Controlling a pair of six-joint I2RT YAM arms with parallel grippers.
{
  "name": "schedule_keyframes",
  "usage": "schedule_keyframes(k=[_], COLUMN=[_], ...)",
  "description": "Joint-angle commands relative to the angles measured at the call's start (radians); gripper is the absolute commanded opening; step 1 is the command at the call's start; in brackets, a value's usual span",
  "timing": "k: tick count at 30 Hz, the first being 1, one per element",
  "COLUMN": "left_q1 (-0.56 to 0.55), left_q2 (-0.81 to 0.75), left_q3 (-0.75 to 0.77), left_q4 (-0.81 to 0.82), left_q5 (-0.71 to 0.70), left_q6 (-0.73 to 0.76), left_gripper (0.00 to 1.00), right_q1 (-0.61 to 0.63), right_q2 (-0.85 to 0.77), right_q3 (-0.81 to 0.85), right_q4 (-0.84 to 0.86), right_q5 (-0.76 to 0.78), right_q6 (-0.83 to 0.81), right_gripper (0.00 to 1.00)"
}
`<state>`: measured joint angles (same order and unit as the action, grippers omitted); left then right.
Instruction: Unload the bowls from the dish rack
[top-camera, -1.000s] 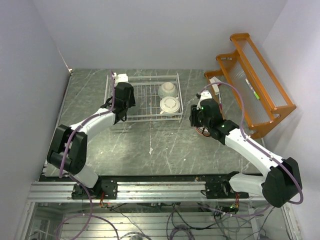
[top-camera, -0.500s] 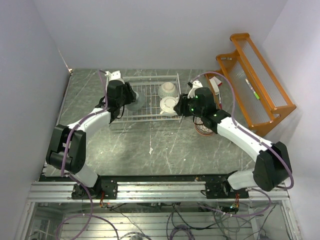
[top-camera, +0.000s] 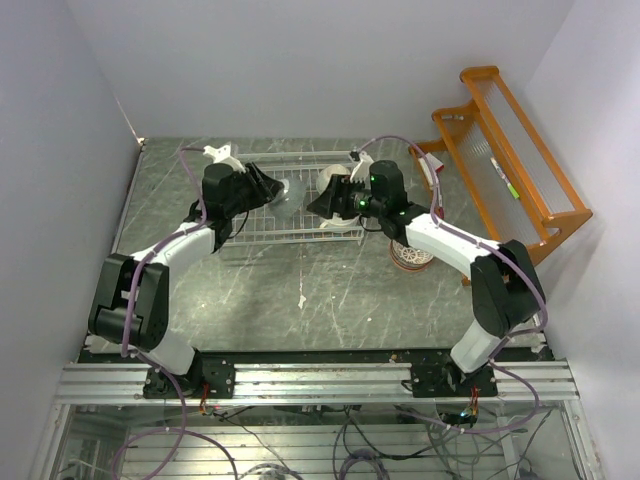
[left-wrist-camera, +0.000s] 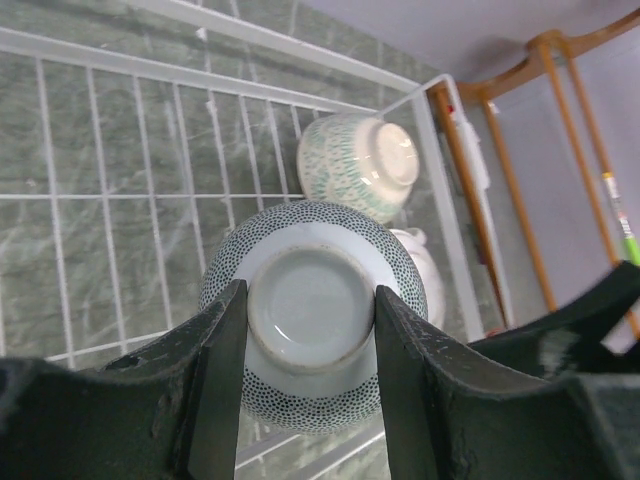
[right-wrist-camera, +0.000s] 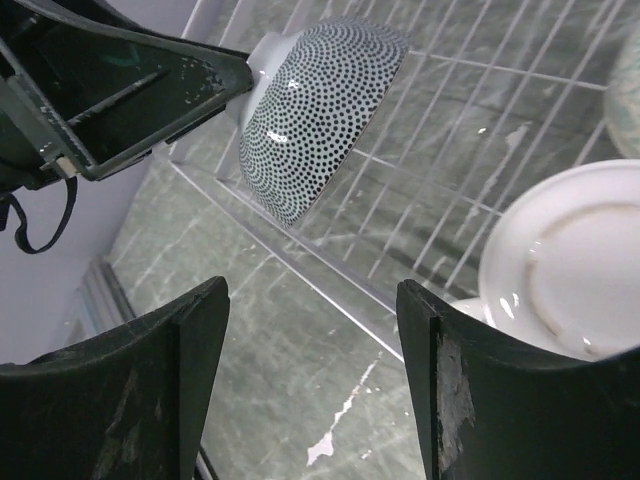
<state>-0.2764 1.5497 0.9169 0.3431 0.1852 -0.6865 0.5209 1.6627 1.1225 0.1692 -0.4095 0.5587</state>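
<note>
My left gripper (top-camera: 262, 186) is shut on the foot of a black-dotted white bowl (left-wrist-camera: 312, 330) and holds it tilted above the left half of the white wire dish rack (top-camera: 290, 236). In the rack's right half lie a green-patterned bowl (left-wrist-camera: 360, 165) and a cream bowl (right-wrist-camera: 560, 260), both upside down. Over the rack's right front, close to the cream bowl, my right gripper (right-wrist-camera: 312, 300) is open and empty, facing the dotted bowl (right-wrist-camera: 320, 110). A red-and-white bowl (top-camera: 412, 256) stands on the table to the right of the rack.
An orange wooden shelf rack (top-camera: 510, 170) stands at the far right against the wall. The two grippers are close together over the dish rack. The grey marbled table (top-camera: 300, 300) stretches in front of the rack.
The left gripper raised the dotted bowl up off the rack floor and tilted it. The right arm swung left from the red-and-white bowl to the rack, and its jaws opened wider.
</note>
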Motion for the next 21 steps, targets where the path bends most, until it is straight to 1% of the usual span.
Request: schedule_keyframes(k=[1,7,11,21], left_q1=[0.017,0.022,0.023,0.028], left_q2=[-0.052,-0.037,-0.027,0.009], left_q3=[-0.002,-0.037,-0.059,-0.117], left_q4=[0.172,0.275,0.329,0.508], left_q5=[0.111,0.170,0.202,0.264], left_q6=[-0.093,-0.169,-0.217,-0.353], left_gripper=[0.07,0.07,0.07,0.07], right_q1=[-0.002,-0.003,-0.002,-0.003], right_q2=[0.047,0.098,0.118,0.138], right_q3=[0.031,0.039,0.050,0.044], right_q4=[0.156,0.257,0.293,0.398], right_q5=[-0.121,-0.167,-0.180,-0.208], right_q6=[0.094,0.163,0.184,0.242], right_gripper=[0.68,0.68,0.68,0.64])
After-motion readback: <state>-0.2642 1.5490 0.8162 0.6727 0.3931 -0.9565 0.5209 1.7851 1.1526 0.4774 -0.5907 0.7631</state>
